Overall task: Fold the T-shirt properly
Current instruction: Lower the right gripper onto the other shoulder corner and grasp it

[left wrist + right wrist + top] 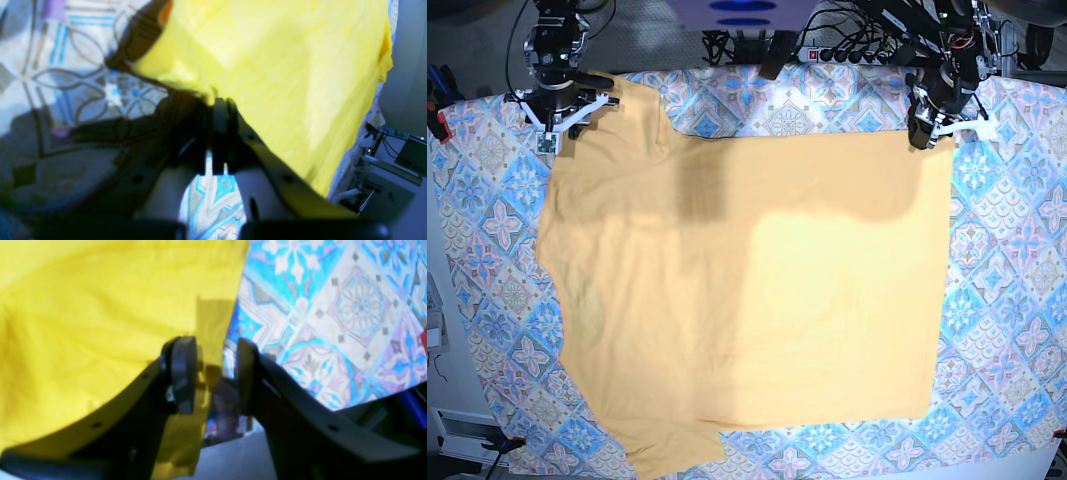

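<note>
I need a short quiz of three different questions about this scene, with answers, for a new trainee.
1. True or false: the left gripper is shut on the T-shirt.
2. How do the jaws of the right gripper stand: (a) apart, (b) pressed together?
3. What covers the table under the shirt?

Key:
1. True; it pinches the fabric edge.
2. (a); a gap shows between them, with the shirt's edge in it.
3. A patterned cloth with blue, pink and white diamonds.
</note>
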`<action>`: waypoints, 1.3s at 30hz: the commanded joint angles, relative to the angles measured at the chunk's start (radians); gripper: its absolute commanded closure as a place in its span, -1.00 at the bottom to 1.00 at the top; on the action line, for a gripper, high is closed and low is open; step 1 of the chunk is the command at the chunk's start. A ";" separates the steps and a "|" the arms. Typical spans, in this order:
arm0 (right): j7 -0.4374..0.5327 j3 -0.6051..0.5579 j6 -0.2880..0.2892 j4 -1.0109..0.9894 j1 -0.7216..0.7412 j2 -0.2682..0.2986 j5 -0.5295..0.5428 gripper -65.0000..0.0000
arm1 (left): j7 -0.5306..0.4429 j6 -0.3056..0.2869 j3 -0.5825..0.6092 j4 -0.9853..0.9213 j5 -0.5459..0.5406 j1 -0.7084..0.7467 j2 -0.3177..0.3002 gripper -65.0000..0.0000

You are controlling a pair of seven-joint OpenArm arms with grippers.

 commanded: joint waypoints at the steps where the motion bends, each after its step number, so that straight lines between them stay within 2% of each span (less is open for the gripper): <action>1: 0.007 0.006 -0.005 0.002 -0.009 0.005 0.002 0.37 | -0.002 0.001 -0.004 0.008 0.005 0.003 -0.011 1.00; 11: 0.007 -0.002 -0.003 -0.077 -0.009 0.003 0.007 0.37 | -0.004 0.001 -0.004 0.008 0.005 0.000 -0.011 1.00; 17: 0.007 -0.105 -0.003 -0.071 -0.009 0.003 0.007 0.38 | -0.004 0.001 -0.002 0.007 0.005 -0.001 -0.011 1.00; 24: 0.005 -0.122 -0.003 -0.075 -0.008 0.003 0.007 0.39 | -0.004 0.001 -0.004 0.007 0.005 -0.001 -0.011 1.00; 27: 0.002 -0.120 0.008 -0.075 0.006 0.003 0.007 0.54 | -0.004 0.001 -0.004 0.007 0.005 -0.001 -0.011 1.00; 31: 0.000 -0.094 0.127 -0.077 0.029 0.003 0.010 0.97 | -0.004 0.001 -0.004 0.007 0.005 -0.001 -0.011 1.00; 33: 0.000 -0.059 0.143 -0.071 0.026 -0.001 0.014 1.00 | -0.004 0.001 -0.004 0.007 0.005 0.000 -0.011 1.00; 37: 0.000 0.006 0.143 -0.044 -0.006 0.002 0.143 0.99 | -0.004 0.001 -0.004 0.007 0.005 0.008 -0.028 1.00; 39: 0.000 0.030 0.144 -0.020 -0.034 0.003 0.171 0.99 | -0.004 0.001 -0.004 0.007 0.005 0.009 -0.035 1.00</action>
